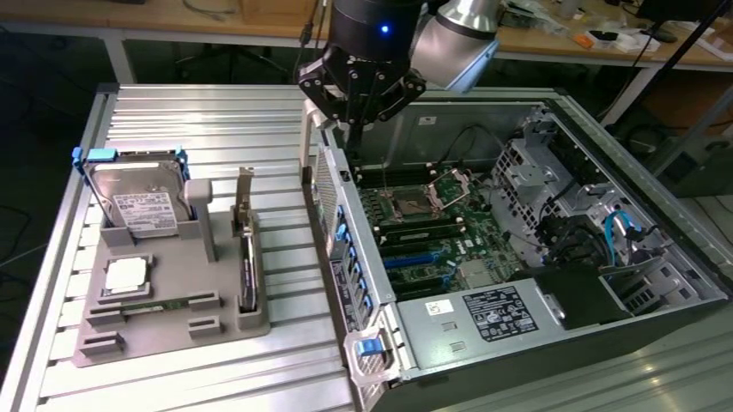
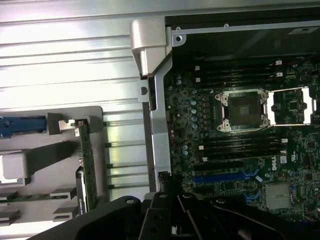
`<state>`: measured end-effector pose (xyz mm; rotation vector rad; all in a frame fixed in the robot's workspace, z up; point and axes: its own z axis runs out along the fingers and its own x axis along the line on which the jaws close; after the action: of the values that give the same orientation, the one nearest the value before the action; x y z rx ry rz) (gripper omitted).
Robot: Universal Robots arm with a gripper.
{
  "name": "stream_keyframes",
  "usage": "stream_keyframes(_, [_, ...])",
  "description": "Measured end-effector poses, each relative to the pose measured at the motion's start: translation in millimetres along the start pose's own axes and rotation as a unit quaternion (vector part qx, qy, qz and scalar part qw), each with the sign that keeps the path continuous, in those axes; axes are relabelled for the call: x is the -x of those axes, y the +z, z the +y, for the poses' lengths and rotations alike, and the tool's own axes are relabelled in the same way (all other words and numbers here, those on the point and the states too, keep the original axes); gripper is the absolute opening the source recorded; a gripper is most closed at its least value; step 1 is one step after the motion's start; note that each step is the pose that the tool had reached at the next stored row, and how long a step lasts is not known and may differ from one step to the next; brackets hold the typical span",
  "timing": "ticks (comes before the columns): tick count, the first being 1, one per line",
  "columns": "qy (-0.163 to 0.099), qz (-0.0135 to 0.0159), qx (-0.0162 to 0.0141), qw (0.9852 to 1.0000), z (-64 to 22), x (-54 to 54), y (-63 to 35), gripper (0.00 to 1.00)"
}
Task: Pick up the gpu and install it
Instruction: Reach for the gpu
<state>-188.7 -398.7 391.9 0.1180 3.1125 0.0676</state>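
Note:
The gpu (image 1: 245, 251) is a thin green card with a metal bracket. It stands on edge in a slot on the right side of the grey holder (image 1: 172, 322). In the wrist view the gpu (image 2: 85, 165) runs along the holder's edge. My gripper (image 1: 353, 129) hangs above the rear wall of the open computer case (image 1: 481, 343), well away from the card. Its black fingers converge to a point with nothing between them. Inside the case, the motherboard (image 1: 430, 232) shows an open CPU socket (image 2: 245, 110) and blue expansion slots (image 2: 225, 176).
A silver hard drive (image 1: 140, 206) in a blue bracket stands at the back of the holder, and a small square chip (image 1: 126, 273) lies in front of it. Ribbed metal tabletop (image 1: 206, 120) surrounds the holder. Cables and drive cages fill the case's right side.

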Motion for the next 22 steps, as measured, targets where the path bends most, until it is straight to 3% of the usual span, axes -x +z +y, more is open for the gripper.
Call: stream_keyframes(22, [0.0, 0.0, 0.0, 1.0, -0.5, -6.4, -0.1, 0.11])
